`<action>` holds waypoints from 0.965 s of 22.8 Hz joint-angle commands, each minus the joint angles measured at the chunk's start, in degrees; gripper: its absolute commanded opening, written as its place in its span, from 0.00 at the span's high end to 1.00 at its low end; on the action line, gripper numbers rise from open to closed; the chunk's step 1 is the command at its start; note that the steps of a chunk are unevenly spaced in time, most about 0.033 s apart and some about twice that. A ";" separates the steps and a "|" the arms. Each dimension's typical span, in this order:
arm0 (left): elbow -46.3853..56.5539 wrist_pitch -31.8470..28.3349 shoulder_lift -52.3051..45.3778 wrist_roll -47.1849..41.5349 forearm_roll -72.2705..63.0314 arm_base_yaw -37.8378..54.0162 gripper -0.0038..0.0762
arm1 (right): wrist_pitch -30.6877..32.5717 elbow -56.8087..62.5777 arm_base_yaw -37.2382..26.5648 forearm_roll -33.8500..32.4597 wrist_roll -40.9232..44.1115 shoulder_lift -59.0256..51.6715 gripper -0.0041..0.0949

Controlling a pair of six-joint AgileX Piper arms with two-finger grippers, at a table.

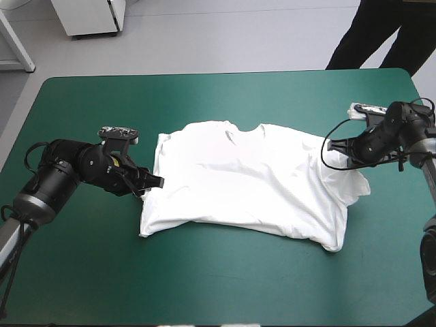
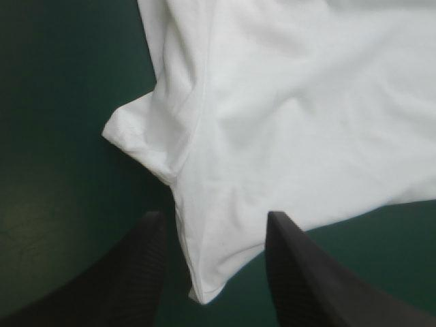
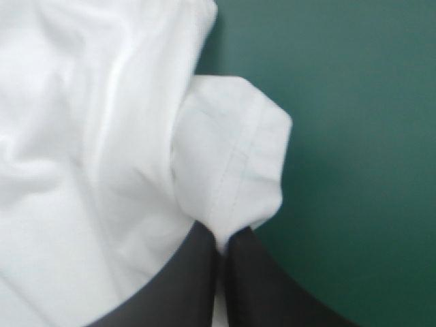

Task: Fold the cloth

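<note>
The white T-shirt (image 1: 248,180) lies spread on the teal-green table, collar toward the far edge, somewhat wrinkled. My left gripper (image 1: 151,185) hovers at the shirt's left edge. It is open, and a corner of the T-shirt (image 2: 204,272) lies below its black fingers (image 2: 136,266). My right gripper (image 1: 335,153) is at the shirt's right side, shut on the sleeve of the T-shirt (image 3: 235,163), which bunches up just ahead of the fingertips (image 3: 204,252).
Bare teal-green cover (image 1: 204,272) surrounds the shirt, with wide room toward the near edge and at the far left. The shirt's right upper part drapes toward the right arm.
</note>
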 commanded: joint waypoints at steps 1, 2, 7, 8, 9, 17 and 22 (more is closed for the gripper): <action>-1.88 -1.91 -1.85 -0.09 -0.92 -0.33 0.53 | 0.04 -3.23 2.47 5.48 -2.73 -4.05 0.97; -1.88 -1.91 -1.85 -0.09 -1.06 -0.33 0.53 | 0.42 -3.56 3.39 6.50 -3.17 -4.05 0.97; -1.88 -1.91 -1.85 -0.09 -2.81 -0.33 0.53 | -0.90 -3.89 9.93 8.39 -3.72 -3.39 0.97; -1.88 -1.91 -1.85 -0.09 -3.09 -0.33 0.53 | -1.33 -3.89 10.99 8.39 -3.72 -3.04 0.97; -1.88 -1.91 -1.85 -0.09 -3.35 -0.33 0.53 | -1.86 -3.89 12.18 8.51 -3.72 -2.74 0.97; -1.88 -1.72 -1.85 -0.18 -3.63 -0.33 0.53 | -2.55 -3.89 15.41 10.99 -3.66 7.94 0.98; -1.88 -2.03 -1.85 -0.18 -3.63 -0.33 0.53 | -2.09 -4.00 15.41 12.47 -3.66 10.56 0.93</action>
